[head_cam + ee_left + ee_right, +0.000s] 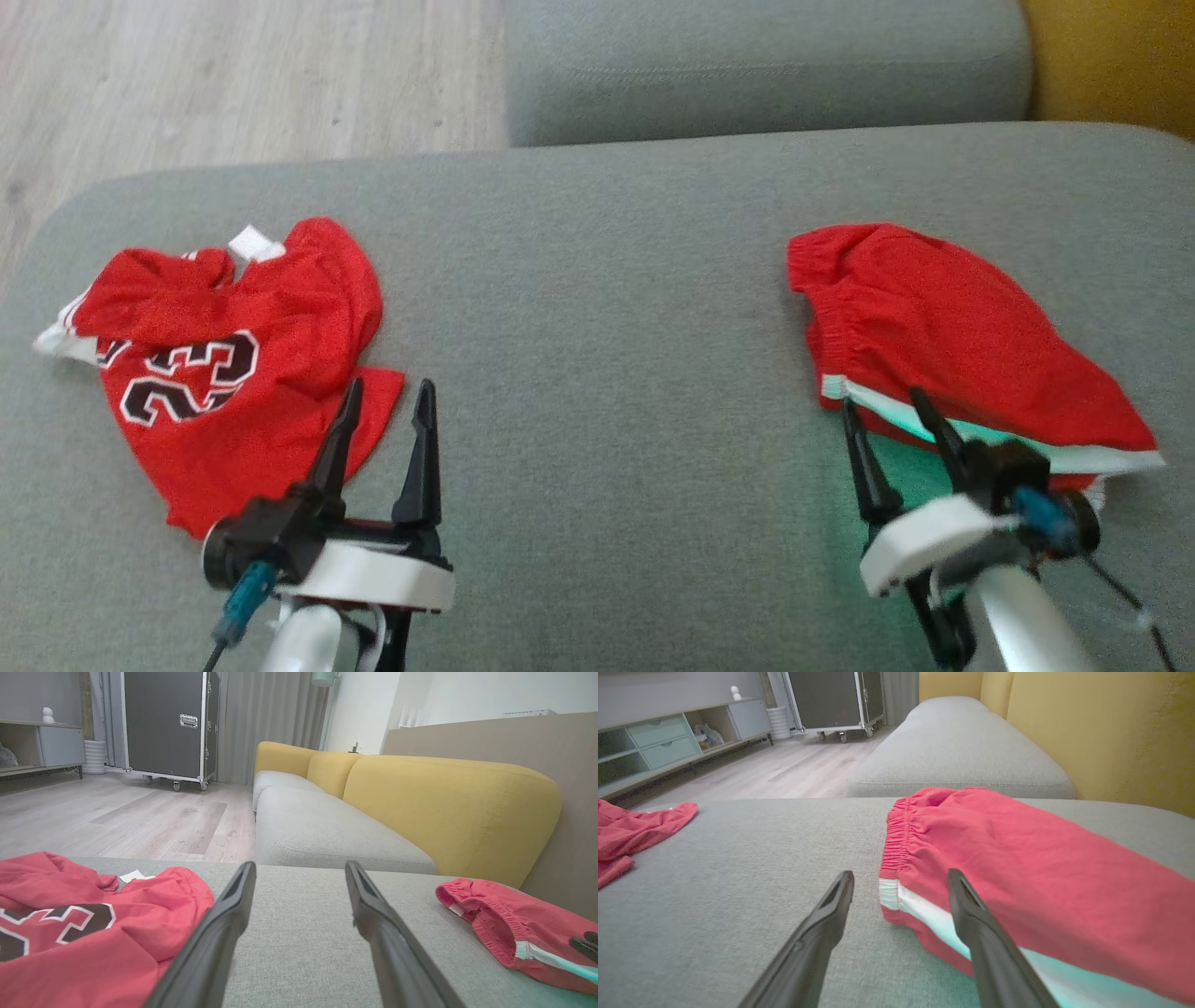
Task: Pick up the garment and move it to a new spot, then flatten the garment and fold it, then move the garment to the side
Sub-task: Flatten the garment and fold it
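Observation:
A crumpled red jersey [229,359] with a black number lies on the left of the grey sofa seat [597,308]. Red shorts [943,336] with a white stripe lie on the right. My left gripper [389,392] is open at the jersey's right edge, its left finger over the red cloth. In the left wrist view the left gripper [299,868] holds nothing, the jersey [84,924] lying to its left. My right gripper [882,403] is open at the near left corner of the shorts. In the right wrist view the right gripper [901,877] straddles the striped hem of the shorts [1017,868].
A second grey seat cushion [766,65] lies beyond the seat, with yellow backrests [448,807] on the right. Wooden floor [233,84] spreads past the seat's far left edge. A black wheeled case [168,723] and a low cabinet [658,742] stand far off.

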Robot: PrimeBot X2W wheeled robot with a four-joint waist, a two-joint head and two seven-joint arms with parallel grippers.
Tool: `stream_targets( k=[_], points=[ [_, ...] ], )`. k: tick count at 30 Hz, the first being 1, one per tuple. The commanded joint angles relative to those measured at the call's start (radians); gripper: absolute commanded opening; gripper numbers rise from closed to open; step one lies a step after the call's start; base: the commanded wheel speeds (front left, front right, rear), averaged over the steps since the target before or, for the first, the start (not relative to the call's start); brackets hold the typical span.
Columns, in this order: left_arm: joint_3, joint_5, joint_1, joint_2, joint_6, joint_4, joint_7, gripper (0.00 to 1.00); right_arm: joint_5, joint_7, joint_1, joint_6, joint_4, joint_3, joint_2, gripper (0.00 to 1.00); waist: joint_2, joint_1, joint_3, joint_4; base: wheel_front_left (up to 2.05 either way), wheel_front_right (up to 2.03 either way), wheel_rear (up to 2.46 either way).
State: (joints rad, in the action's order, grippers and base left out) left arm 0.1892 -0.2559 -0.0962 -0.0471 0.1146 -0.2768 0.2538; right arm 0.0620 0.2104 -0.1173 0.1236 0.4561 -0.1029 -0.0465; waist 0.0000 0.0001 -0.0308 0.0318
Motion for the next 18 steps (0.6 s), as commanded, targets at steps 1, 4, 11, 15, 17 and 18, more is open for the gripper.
stream_targets(
  k=[1,4,11,15,17,18],
  points=[
    [-0.016,-0.009,-0.062,-0.003,0.000,0.029,0.008,1.00,-0.003,-0.015,-0.105,0.007,0.036,-0.007,-0.004,1.00,0.0000,-0.0001,-0.027,0.025,0.00,0.00,0.00],
    [0.000,-0.016,-0.076,-0.003,-0.002,0.027,0.008,1.00,-0.004,-0.031,-0.172,0.007,0.136,0.002,-0.004,1.00,0.0000,-0.0001,-0.049,0.045,0.00,0.00,0.00],
    [0.028,-0.026,-0.101,-0.003,-0.009,0.022,0.008,1.00,0.002,-0.051,-0.285,0.007,0.318,0.024,-0.004,1.00,0.0000,-0.0001,-0.079,0.083,0.00,0.00,0.00],
    [0.038,-0.029,-0.113,-0.003,-0.011,0.018,0.008,1.00,0.040,-0.037,-0.341,0.007,0.403,-0.014,-0.004,0.00,0.0000,-0.0001,-0.090,0.102,0.00,0.00,0.00],
    [0.040,-0.029,-0.115,-0.003,-0.013,0.017,0.008,1.00,0.079,-0.012,-0.365,0.007,0.414,-0.062,-0.004,0.00,0.0000,-0.0001,-0.093,0.107,0.00,0.00,0.00],
    [0.041,-0.030,-0.116,-0.003,-0.013,0.016,0.008,1.00,0.106,0.000,-0.375,0.007,0.413,-0.091,-0.004,0.00,0.0000,-0.0001,-0.093,0.109,0.00,0.00,0.00]
  ],
)
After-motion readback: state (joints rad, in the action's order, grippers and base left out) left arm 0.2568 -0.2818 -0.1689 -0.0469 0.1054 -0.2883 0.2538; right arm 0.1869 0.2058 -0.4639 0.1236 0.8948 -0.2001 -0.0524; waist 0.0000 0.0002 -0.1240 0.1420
